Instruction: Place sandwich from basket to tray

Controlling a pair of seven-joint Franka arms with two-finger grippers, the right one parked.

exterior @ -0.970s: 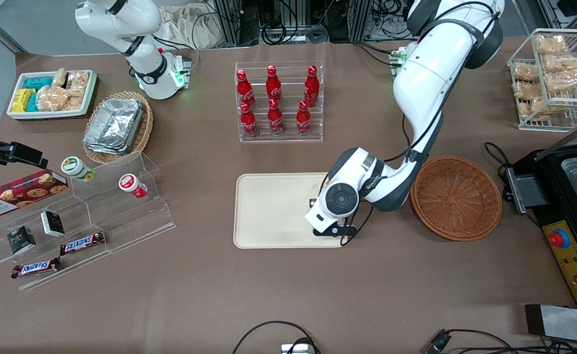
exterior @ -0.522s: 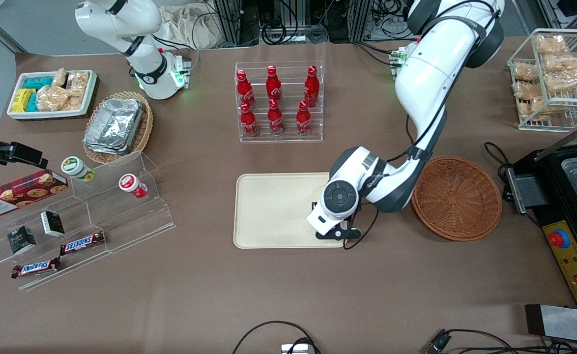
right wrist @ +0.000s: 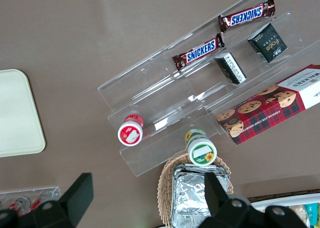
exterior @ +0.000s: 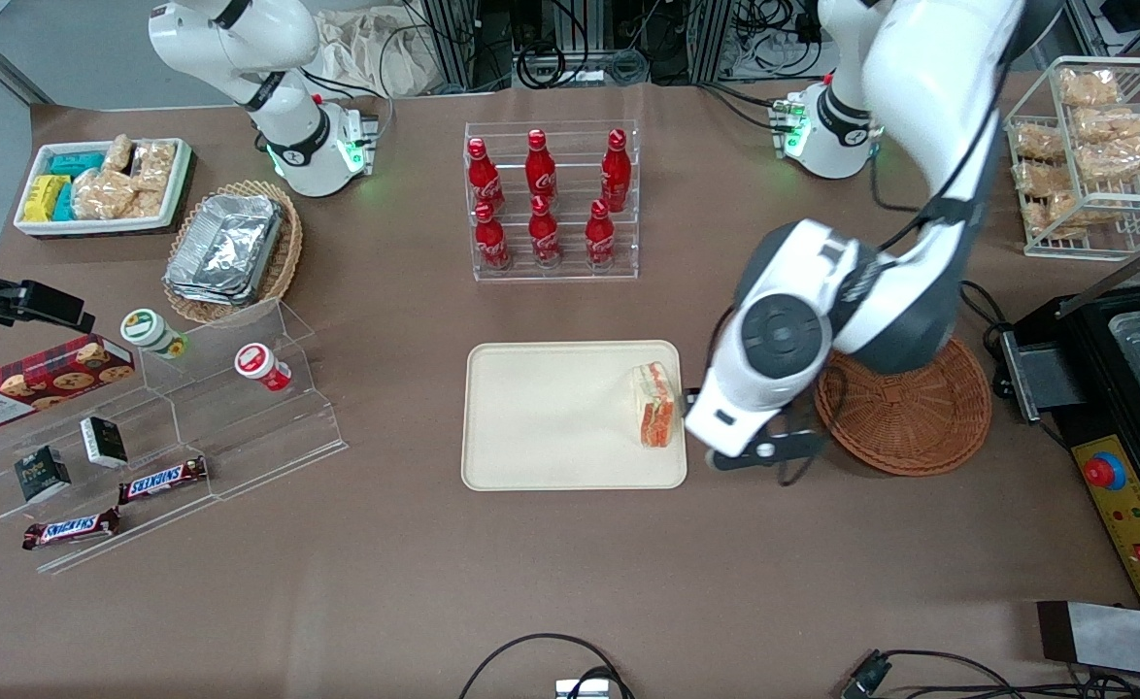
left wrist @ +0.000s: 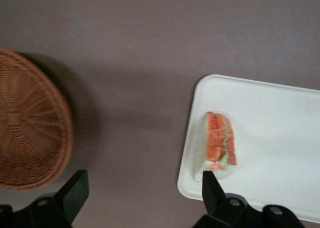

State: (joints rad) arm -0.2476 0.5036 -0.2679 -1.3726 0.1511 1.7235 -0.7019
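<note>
Sandwich (exterior: 654, 405) on tray (exterior: 541, 417), basket (exterior: 920, 417) bare.

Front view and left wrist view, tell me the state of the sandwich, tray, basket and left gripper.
Triangular white-bread sandwich: lying on the tray, released.
Flat cream-beige rectangular tray: holds the sandwich near its basket-side edge.
Round reddish-brown wicker basket: no sandwich visible inside.
Left gripper: open, above bare table between basket and tray.
</note>
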